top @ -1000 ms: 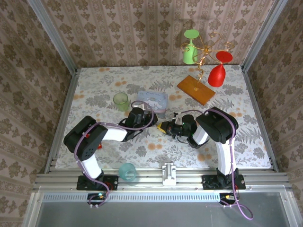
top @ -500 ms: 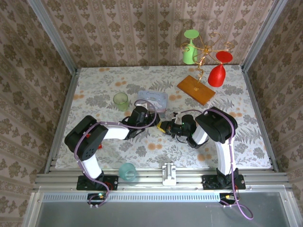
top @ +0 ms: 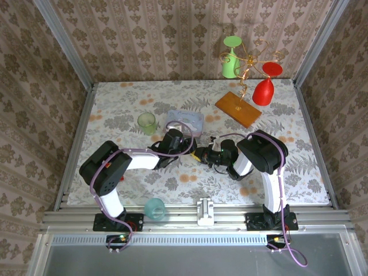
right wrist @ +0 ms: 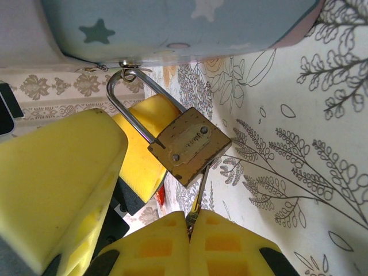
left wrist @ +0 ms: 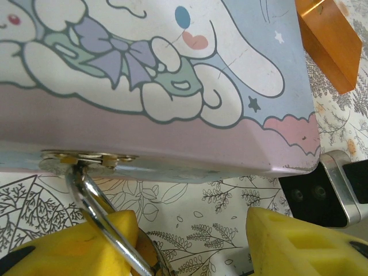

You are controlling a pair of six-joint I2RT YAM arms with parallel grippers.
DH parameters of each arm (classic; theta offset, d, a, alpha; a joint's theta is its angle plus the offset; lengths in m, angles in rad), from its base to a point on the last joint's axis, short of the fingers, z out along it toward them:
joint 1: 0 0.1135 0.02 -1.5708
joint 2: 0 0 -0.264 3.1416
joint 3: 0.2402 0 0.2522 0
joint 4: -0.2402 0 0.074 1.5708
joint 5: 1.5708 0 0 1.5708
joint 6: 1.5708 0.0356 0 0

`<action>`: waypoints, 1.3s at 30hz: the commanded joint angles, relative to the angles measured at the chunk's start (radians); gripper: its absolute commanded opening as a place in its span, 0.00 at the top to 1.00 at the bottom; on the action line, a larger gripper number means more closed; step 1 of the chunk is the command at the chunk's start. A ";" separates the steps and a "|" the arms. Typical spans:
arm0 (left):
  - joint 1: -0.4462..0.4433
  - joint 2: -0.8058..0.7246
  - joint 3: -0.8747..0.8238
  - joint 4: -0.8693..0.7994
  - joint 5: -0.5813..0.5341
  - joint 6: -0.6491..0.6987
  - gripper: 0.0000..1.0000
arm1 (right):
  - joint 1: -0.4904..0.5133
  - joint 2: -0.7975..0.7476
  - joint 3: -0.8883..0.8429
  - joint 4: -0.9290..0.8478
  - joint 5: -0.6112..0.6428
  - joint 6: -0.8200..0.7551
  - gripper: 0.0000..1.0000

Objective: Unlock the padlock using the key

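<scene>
L hand (left wrist: 190,241) open beside the shackle (left wrist: 95,204). The padlock (right wrist: 190,144) hangs off the blue box (left wrist: 190,135), mid tabletop (top: 287,172). R hand (right wrist: 190,223) pinches the key (right wrist: 200,187), tip in keyhole. I'd say shackle's not popped: turn + pull to go.

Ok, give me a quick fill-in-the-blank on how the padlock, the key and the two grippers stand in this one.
1. The padlock hangs from the pale blue box by its ___.
2. The right gripper is shut on the ___, which enters the padlock from below.
3. The left gripper has its jaws ___.

Missing words: shackle; key; open.
</scene>
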 commanded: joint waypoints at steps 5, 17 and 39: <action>-0.003 0.024 -0.056 -0.134 0.014 -0.003 0.55 | 0.010 -0.009 0.011 -0.337 0.076 -0.128 1.00; -0.005 0.026 -0.044 -0.207 -0.051 0.067 0.60 | 0.010 -0.045 0.044 -0.542 0.138 -0.236 1.00; 0.021 0.073 -0.110 0.076 -0.027 -0.036 0.55 | -0.019 0.031 0.044 -0.348 0.034 -0.243 1.00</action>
